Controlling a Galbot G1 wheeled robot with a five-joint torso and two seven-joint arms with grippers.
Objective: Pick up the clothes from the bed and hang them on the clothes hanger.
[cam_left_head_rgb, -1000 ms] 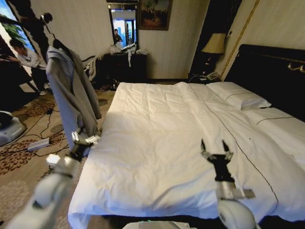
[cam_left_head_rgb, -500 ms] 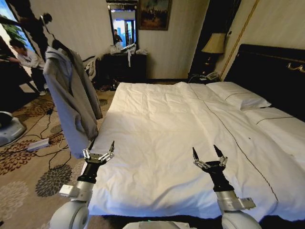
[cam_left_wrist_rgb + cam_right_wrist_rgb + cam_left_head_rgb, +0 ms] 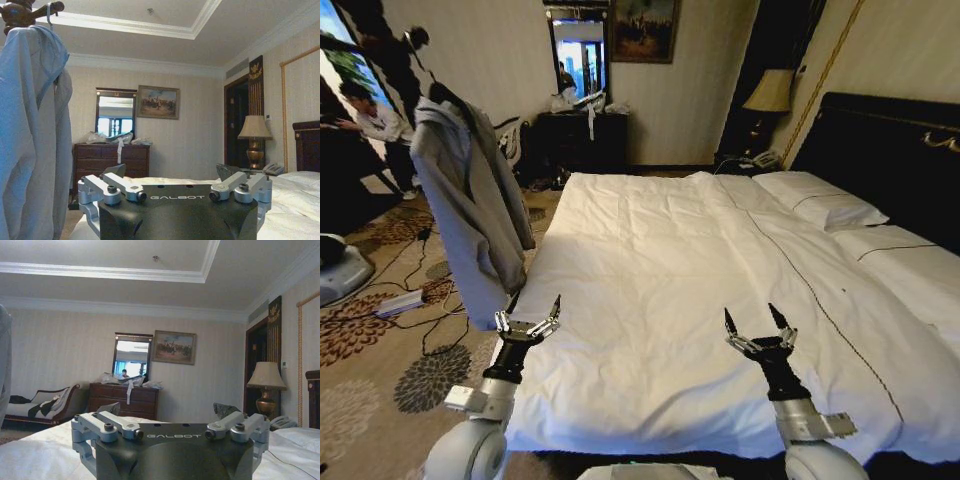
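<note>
- Left pincer (image 3: pixel 528 324): at seven o'clock, raised at the near left corner of the bed (image 3: pixel 650 300), fingers spread wide, nothing held.
- Right pincer (image 3: pixel 758 325): at five o'clock, poised over the white duvet along the near side, fingers parted wide, empty.
- Bed: white duvet and white pillows (image 3: pixel 820 205) at two o'clock, against the black headboard (image 3: pixel 890 150).
- Clothes (image 3: pixel 470 210): light blue-grey shirt at ten o'clock, left of the bed, draped from its top on a dark pole (image 3: pixel 22 12) and hanging clear of the carpet (image 3: pixel 380 340); the hanger's shape under the cloth cannot be told.
- Dark dresser (image 3: pixel 582 135) with mirror (image 3: pixel 580 55) at twelve o'clock by the far wall; lamp (image 3: pixel 770 92) at one o'clock.
</note>
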